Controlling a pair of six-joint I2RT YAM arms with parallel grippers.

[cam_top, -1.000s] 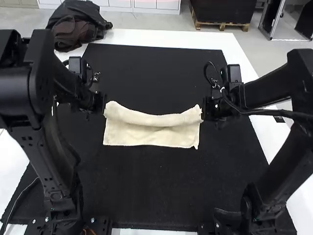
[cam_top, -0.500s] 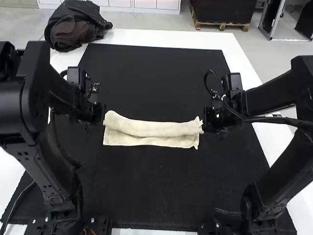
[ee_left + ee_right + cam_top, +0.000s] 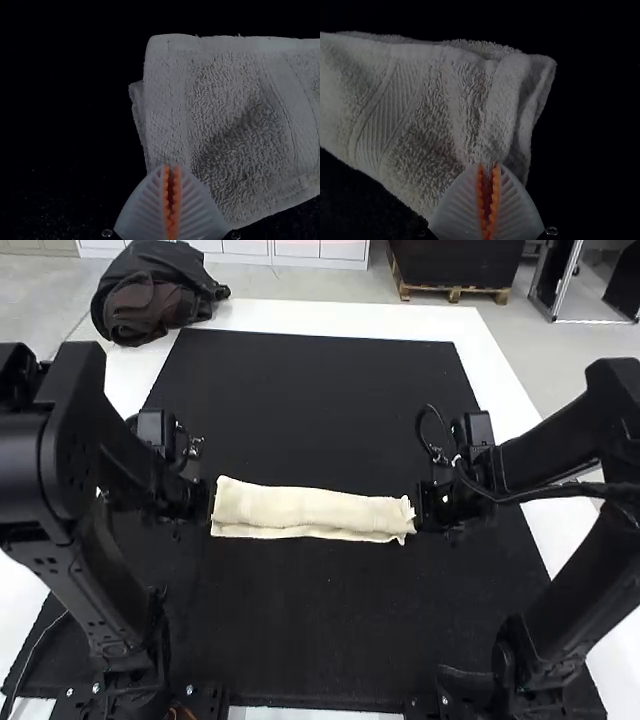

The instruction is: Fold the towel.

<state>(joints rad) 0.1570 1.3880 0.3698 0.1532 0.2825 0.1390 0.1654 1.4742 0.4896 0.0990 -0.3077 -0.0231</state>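
Black mat (image 3: 320,640) on a white table (image 3: 350,316), towel (image 3: 310,508) lying across its middle as a long, low strip between the two arms. Doubled over, top layer short of the near edge, so a thin band of the under layer pokes out along that side. Left gripper (image 3: 171,167) is pinching cloth near one end, tips nearly together. Right gripper (image 3: 488,165) has a bunched bit of terry between its tips at the other end, where the end is ragged, with layers out of line.

I'd call this the laying-down part of a fold, close to letting go. What worries me: terry loops snagging on the ribbed pads (image 3: 495,195) when I open up, dragging the top layer back and undoing the crease. Right side is likelier, given the bunching. If one side frees first, the strip could skew. Letting go here probably leaves that band showing, since the edges don't match. Pulling nearer to fix it risks sliding the whole towel, as nothing pins the under layer but its own weight
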